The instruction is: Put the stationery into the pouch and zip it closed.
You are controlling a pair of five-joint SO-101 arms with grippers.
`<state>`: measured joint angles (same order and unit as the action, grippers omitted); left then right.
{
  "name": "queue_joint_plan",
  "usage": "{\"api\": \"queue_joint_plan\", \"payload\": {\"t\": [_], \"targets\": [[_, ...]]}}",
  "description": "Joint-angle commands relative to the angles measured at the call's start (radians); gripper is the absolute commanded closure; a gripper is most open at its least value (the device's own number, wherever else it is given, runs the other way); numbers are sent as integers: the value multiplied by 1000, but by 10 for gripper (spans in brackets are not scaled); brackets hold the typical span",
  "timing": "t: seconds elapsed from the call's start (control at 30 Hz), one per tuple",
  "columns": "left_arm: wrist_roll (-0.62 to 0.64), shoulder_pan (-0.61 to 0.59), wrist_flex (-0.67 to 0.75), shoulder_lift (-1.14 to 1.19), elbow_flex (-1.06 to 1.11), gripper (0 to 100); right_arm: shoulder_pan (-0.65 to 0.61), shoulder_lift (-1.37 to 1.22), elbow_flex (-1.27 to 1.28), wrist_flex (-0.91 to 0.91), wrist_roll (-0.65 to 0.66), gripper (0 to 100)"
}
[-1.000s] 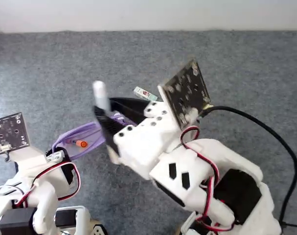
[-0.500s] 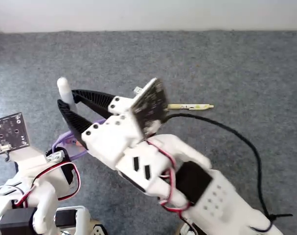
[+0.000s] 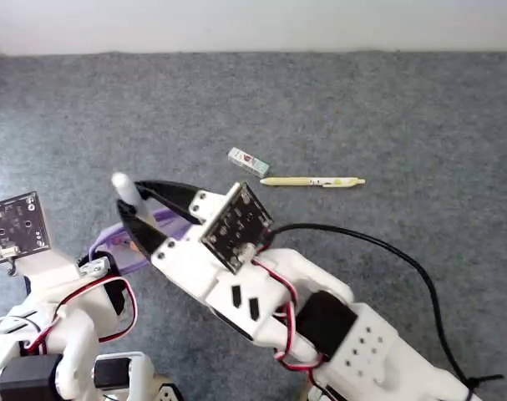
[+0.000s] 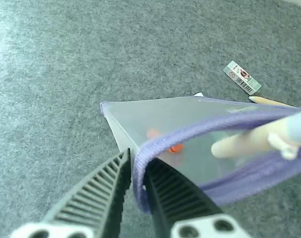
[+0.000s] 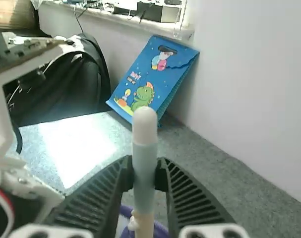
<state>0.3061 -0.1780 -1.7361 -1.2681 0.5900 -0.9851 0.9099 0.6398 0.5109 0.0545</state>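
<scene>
The desk (image 3: 420, 109) lies open along its far edge and right side. An eraser (image 3: 248, 162) and pen (image 3: 311, 181) lie mid-desk. The right claw (image 3: 132, 200) and its marker (image 3: 124, 188) block the pouch (image 4: 155, 119) mouth.

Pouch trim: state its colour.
Purple; the pouch trim shows best in the left wrist view.

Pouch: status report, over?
Left gripper shut on pouch rim. Right gripper holds marker at pouch mouth. Pen, eraser out on table.

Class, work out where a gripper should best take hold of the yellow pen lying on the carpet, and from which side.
Mid-barrel, from straight above, jaws across its length: the yellow pen lies flat with bare carpet along both long sides.
</scene>
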Motion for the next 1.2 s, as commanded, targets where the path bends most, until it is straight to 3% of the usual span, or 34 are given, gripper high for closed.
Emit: {"api": "queue_joint_plan", "payload": {"t": [0.0,0.4,0.53,0.73,0.9,1.17], "targets": [[18,-5,-9,9,5,987,-1,90,-11,113,11,791],[18,-5,-9,9,5,987,91,208,-120,262,-17,775],[18,-5,-9,9,5,987,225,189,-218,364,-164,775],[18,-5,-9,9,5,987,475,65,-287,587,-278,775],[18,-5,-9,9,5,987,607,-128,-336,687,-267,776],[18,-5,-9,9,7,987,630,-535,-381,765,-52,772]]}}
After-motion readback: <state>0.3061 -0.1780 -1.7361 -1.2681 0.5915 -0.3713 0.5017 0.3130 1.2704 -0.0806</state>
